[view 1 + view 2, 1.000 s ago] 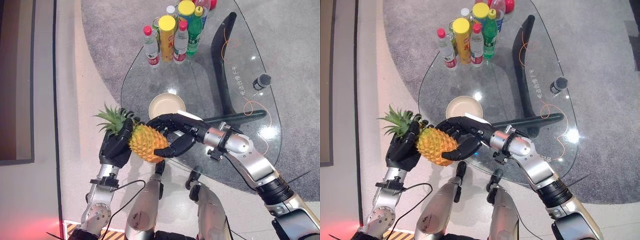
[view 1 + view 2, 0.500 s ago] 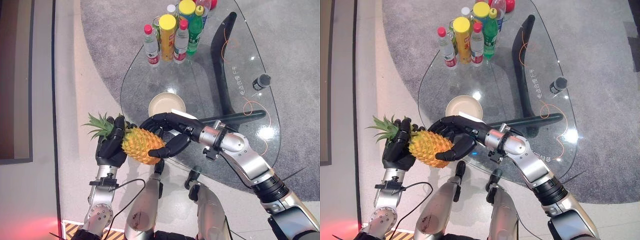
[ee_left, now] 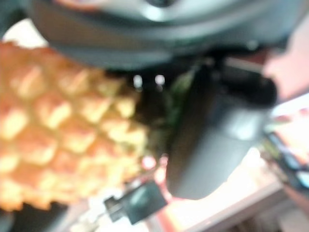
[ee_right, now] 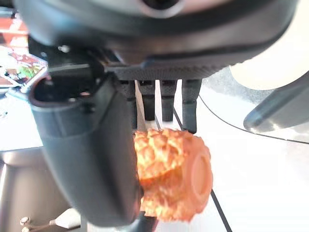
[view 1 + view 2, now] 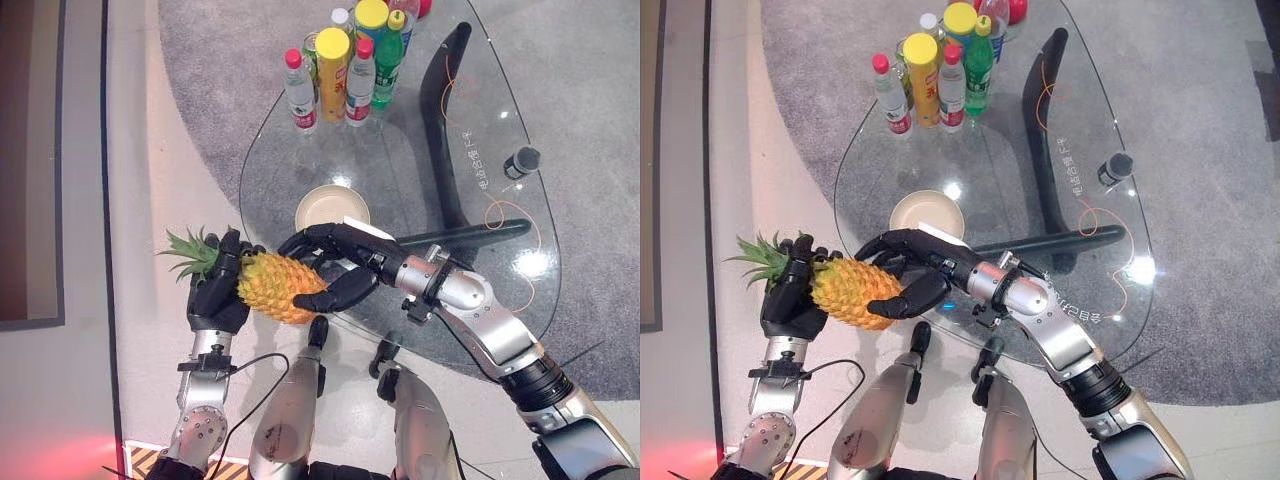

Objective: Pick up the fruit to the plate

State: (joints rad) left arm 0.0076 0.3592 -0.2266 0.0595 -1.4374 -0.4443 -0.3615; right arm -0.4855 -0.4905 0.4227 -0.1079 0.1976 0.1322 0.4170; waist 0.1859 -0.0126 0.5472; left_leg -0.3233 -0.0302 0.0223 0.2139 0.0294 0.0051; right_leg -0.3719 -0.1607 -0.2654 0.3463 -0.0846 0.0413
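The pineapple (image 5: 277, 288) is held in the air between both hands, lying roughly level just off the near left edge of the glass counter (image 5: 400, 190), over the pale floor (image 5: 140, 180). Its green crown (image 5: 192, 252) points to the robot's left and its orange body toward the counter. The left hand (image 5: 215, 298) is clenched round the crown end, fingers (image 5: 226, 270) wrapped over the top of the fruit. The right hand (image 5: 345, 262) reaches across the counter's edge and cups the base end, thumb (image 5: 338, 292) on the near side of the fruit and fingers behind it. A round cream plate (image 5: 332, 208) sits on the counter just beyond the right hand, apart from the pineapple. At the far end of the counter stands a cluster of bottles (image 5: 345, 62) with red, yellow and green caps.
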